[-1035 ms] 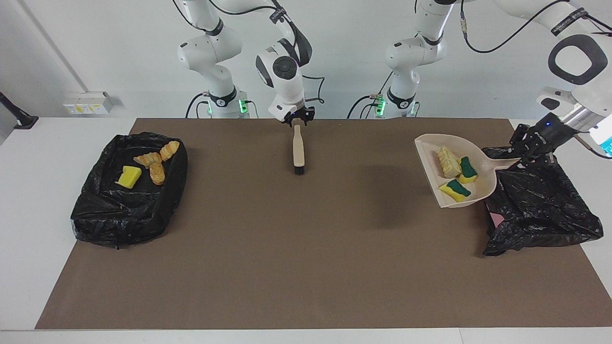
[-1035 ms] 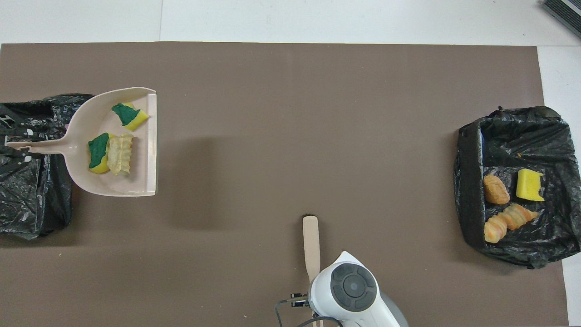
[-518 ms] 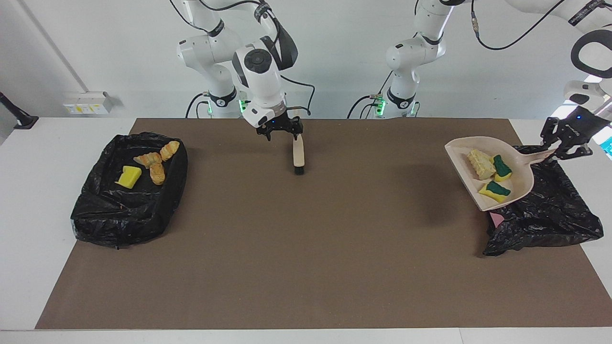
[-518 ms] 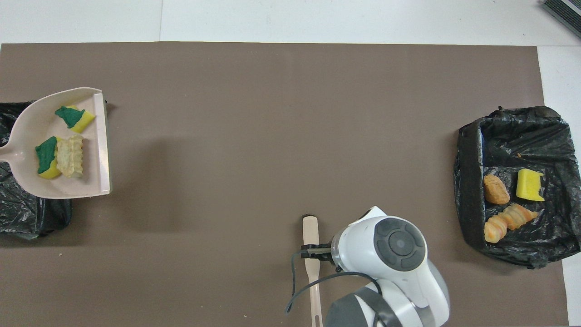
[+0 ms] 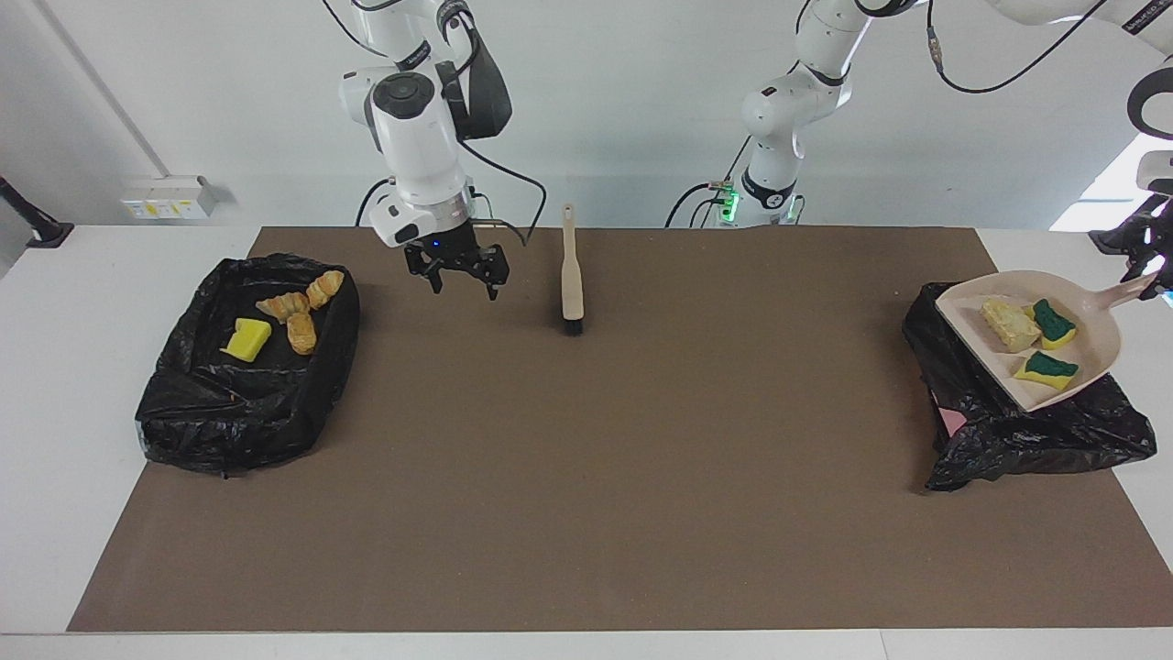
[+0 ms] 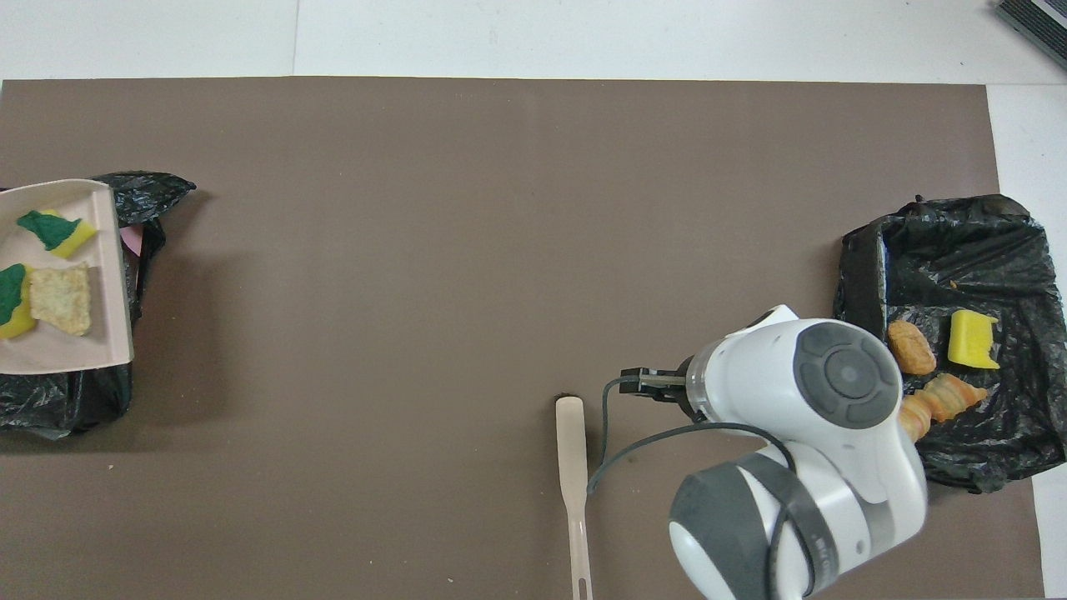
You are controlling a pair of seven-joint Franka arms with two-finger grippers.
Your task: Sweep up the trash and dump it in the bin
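A beige dustpan hangs tilted over the black-bagged bin at the left arm's end of the table. My left gripper is shut on its handle. In the pan lie three pieces of trash: a pale beige lump and two green-backed yellow sponges. My right gripper hangs open and holds nothing, over the mat between the brush and the second bin.
The second black-bagged bin, at the right arm's end, holds a yellow sponge and three orange-brown bread pieces. The brush lies flat on the brown mat, close to the robots' edge.
My right gripper let go of the brush, opened and swung toward the bin at its end. My left gripper carried the loaded dustpan sideways until it hung over the bin.
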